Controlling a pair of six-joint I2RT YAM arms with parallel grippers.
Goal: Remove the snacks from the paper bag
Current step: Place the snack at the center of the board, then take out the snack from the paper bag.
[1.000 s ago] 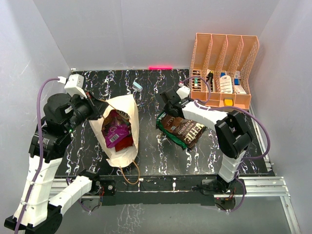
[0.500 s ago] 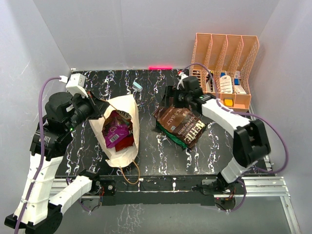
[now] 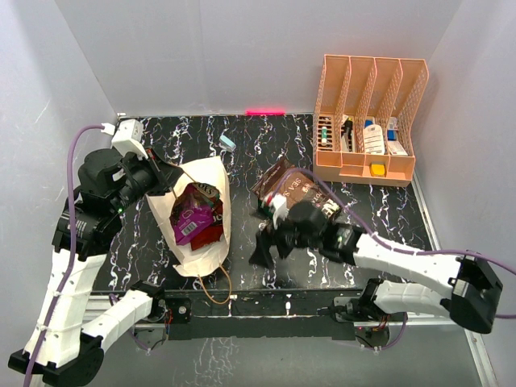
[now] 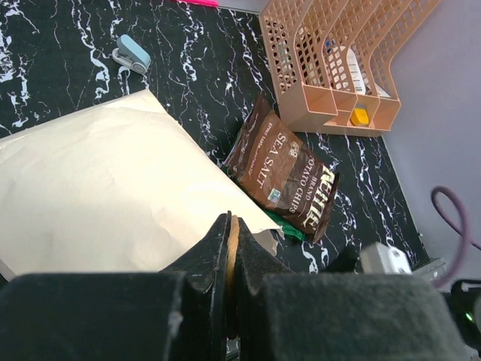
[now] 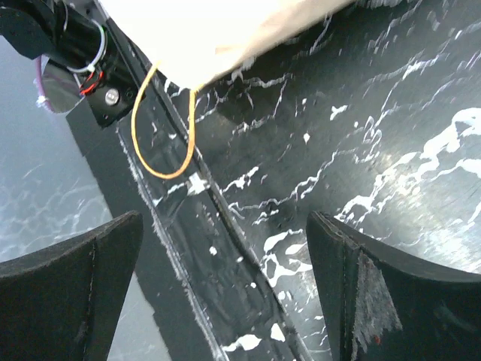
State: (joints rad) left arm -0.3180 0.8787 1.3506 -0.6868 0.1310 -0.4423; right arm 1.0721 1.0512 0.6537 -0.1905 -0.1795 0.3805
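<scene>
Left fingers (image 4: 214, 248) pinched the paper bag (image 3: 216, 193) by one cord handle near its ten-o'clock rim; right fingers (image 5: 75, 271), wide apart and empty, hovered at its four o'clock.

Top camera overlooks the table (image 3: 242, 137); close wrist cameras seemingly share the paper bag (image 4: 98, 188).

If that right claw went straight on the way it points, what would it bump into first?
Probably the black table near its front edge, close to the paper bag's cord handle, though depth is unclear.
</scene>
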